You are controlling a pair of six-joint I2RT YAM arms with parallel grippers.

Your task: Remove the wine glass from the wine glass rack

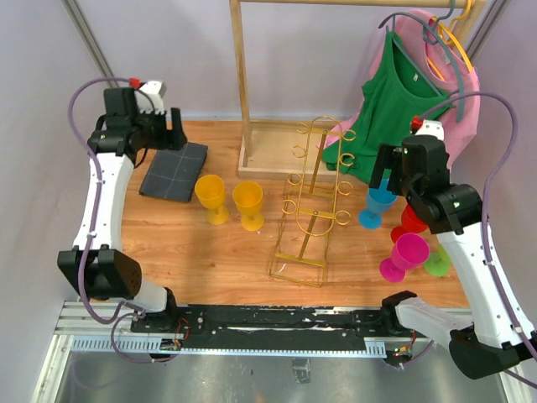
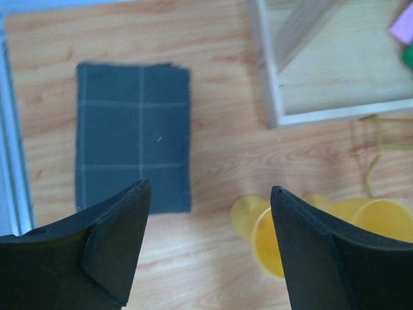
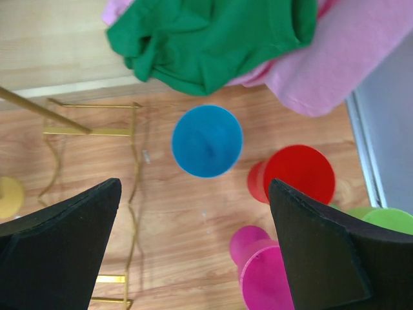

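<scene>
My left gripper point(image 2: 210, 187) and right gripper point(image 3: 195, 184) both hang wide open and empty, the gold rack point(image 1: 312, 201) looks bare, and the glasses point(image 1: 211, 191) stand on the table point(image 1: 210, 256) beside it, so little seems left.

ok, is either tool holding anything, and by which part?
Nothing held. Left tool open above the table beside the grey cloth; right tool open above the blue glass, clear of it.

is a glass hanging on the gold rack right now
No, every ring on the gold rack is empty in the top view.
</scene>
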